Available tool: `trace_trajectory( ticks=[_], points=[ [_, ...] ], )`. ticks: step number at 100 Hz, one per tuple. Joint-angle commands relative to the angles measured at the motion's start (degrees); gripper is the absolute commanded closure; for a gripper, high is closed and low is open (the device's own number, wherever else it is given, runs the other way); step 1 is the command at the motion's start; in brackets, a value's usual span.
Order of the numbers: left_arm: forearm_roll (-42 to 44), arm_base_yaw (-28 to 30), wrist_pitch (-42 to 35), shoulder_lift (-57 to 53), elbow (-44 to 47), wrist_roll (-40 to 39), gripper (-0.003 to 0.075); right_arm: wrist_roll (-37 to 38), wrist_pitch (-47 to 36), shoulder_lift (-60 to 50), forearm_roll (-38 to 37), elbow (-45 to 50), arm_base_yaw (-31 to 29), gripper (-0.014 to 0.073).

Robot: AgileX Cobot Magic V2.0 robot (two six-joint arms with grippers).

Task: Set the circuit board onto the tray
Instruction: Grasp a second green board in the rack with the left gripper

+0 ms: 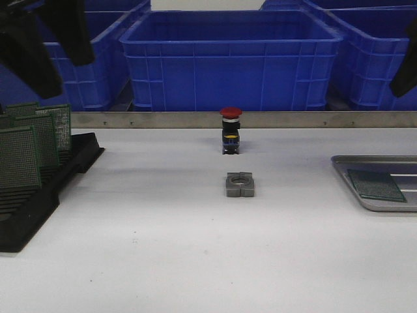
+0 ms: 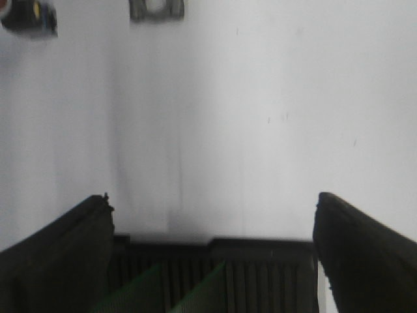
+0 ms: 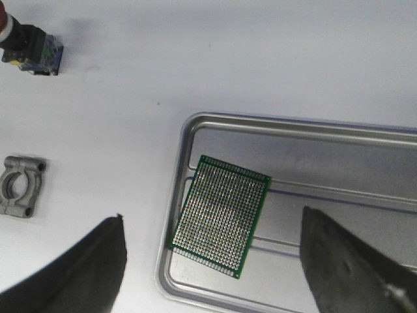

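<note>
1. A green perforated circuit board (image 3: 220, 216) lies flat inside the silver-grey metal tray (image 3: 293, 127), near the tray's end closest to the middle of the counter (image 1: 195, 248); in the front view the same board (image 1: 376, 184) sits on the tray (image 1: 345, 161) at the right edge of the counter.
2. The right hand (image 3: 212, 270) hangs above the tray, its two dark fingers (image 3: 78, 274) spread wide with nothing between them.
3. The left hand (image 2: 212, 254) is likewise spread apart and holds nothing; it hovers over the black slotted rack (image 2: 260, 261), where green board edges (image 2: 202, 293) show between the slots.
4. In the front view the black rack (image 1: 39, 195) stands at the left of the counter with several green circuit boards (image 1: 29, 147) upright in it.
5. A red-capped push button (image 1: 230, 130) stands upright near the middle rear of the counter, and a grey metal clamp block (image 1: 240, 184) lies just in front of it, apart from it.
6. Blue plastic crates (image 1: 231, 59) line up behind the counter's rear metal strip (image 1: 163, 119).
</note>
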Motion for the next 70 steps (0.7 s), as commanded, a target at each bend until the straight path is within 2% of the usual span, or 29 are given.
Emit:
trace_trajectory(
  ticks=[1, 13, 41, 53, 70],
  points=[
    [6.1, 0.2, -0.5, -1.4, -1.7, -3.6, 0.0195, -0.5, -1.5, -3.6, 0.9, -1.6, -0.2, 0.0022],
    [9.7, 0.8, -0.5, -0.5, -1.7, -5.1, 0.023, -0.6, -1.6, -4.2, 0.9, -1.6, -0.2, 0.0022],
    [7.1, 8.0, -1.2, 3.1, -1.7, -5.1, 0.0229, -0.6, -1.6, -4.4, 1.0, -1.6, -0.2, 0.0022],
    [2.5, 10.7, -2.7, 5.1, -1.7, -4.5, 0.0229, -0.6, -1.6, -4.4, 1.0, -1.6, -0.2, 0.0022],
    [1.2, 11.5, -2.6, 8.8, -1.7, -4.5, 0.0229, -0.6, -1.6, -4.4, 1.0, -1.6, -0.2, 0.0022]
  ],
)
